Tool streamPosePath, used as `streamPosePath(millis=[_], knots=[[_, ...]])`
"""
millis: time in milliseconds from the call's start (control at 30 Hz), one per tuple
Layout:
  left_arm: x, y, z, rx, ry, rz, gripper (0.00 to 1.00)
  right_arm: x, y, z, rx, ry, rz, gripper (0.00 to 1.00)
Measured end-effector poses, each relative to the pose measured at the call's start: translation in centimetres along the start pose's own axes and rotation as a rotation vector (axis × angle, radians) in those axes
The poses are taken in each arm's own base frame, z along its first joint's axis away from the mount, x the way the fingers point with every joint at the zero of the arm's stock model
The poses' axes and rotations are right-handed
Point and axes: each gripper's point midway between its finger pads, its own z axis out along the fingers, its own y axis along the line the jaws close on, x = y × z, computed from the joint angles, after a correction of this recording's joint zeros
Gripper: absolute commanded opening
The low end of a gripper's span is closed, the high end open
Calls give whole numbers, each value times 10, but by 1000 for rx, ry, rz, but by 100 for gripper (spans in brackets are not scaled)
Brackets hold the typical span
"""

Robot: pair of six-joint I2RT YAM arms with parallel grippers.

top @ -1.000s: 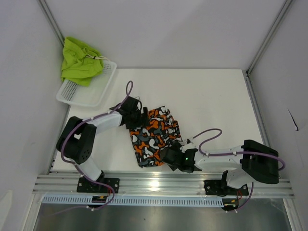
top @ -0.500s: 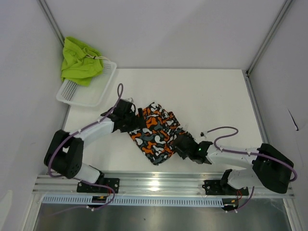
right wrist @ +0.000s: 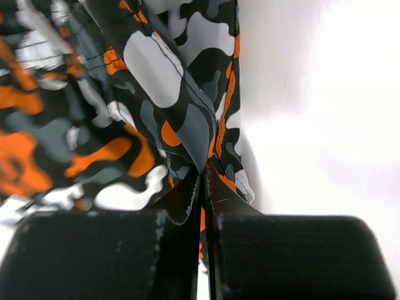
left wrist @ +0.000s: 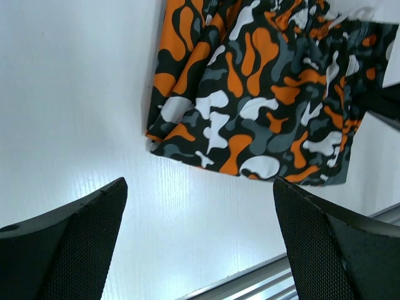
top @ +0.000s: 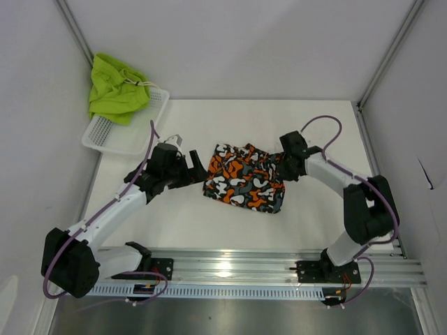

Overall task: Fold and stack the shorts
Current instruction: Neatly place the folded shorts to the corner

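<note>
The camo shorts (top: 244, 179) lie bunched near the middle of the white table (top: 314, 209). The right gripper (top: 285, 166) is clamped on a fold at their right edge, with the fabric pinched between its closed fingers. The left gripper (top: 198, 169) sits just left of the shorts, spread wide and holding nothing. The lime green shorts (top: 114, 89) are heaped over the far end of the white mesh basket (top: 129, 131) at the far left.
</note>
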Motion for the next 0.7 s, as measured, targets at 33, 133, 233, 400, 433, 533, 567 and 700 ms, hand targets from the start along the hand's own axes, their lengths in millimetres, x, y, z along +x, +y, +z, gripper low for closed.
streamPosePath(millis=[33, 133, 233, 400, 433, 533, 567, 700], knots=[[1, 1, 0, -1, 2, 0, 99, -7, -3, 7, 23, 12, -47, 0], [8, 6, 1, -13, 18, -2, 99, -21, -19, 26, 90, 54, -147, 3], [13, 10, 3, -22, 30, -2, 99, -34, -43, 37, 158, 84, -192, 2], [19, 14, 5, -31, 43, -3, 99, -80, -70, 47, 249, 73, -203, 4], [20, 14, 5, -31, 45, -2, 99, -92, -72, 48, 257, 63, -204, 4], [22, 15, 5, -35, 45, 4, 99, -127, -72, 53, 279, 18, -210, 4], [24, 16, 5, -38, 45, 7, 99, -138, -71, 55, 282, 8, -213, 4], [27, 16, 4, -42, 42, 17, 99, -173, -76, 68, 291, -19, -197, 59]])
